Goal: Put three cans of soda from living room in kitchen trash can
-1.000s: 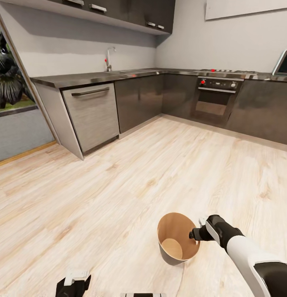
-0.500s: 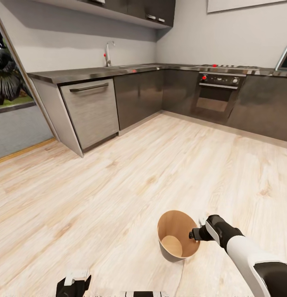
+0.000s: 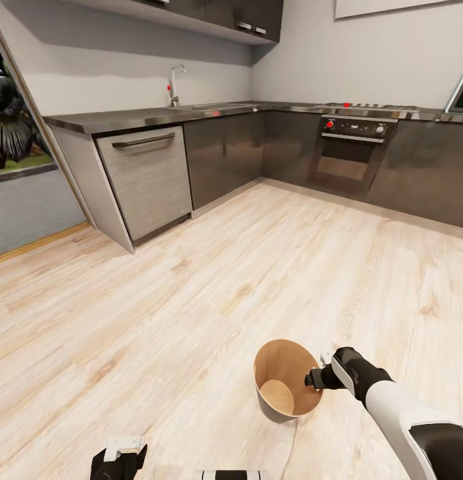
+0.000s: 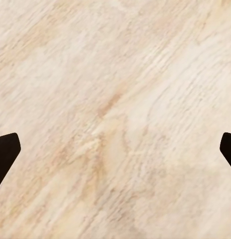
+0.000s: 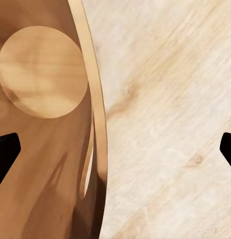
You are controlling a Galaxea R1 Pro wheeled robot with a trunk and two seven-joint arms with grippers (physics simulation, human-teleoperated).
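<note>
two hands low over pale floor, right hand spread astride tash can rim, left hand spread

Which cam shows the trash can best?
Head view: the whole trash can shows, standing on the floor beside the right hand. Right wrist view crops it to rim, inner wall and base. Left wrist view: floor.

1. The small round tapered trash bucket, tan wood-coloured inside and dark grey-brown outside, stands upright on the pale wood plank floor of the kitchen, well apart from the dark grey cabinets.
2. Its inside shows a bare round tan bottom, with 0 cans in it.
</note>
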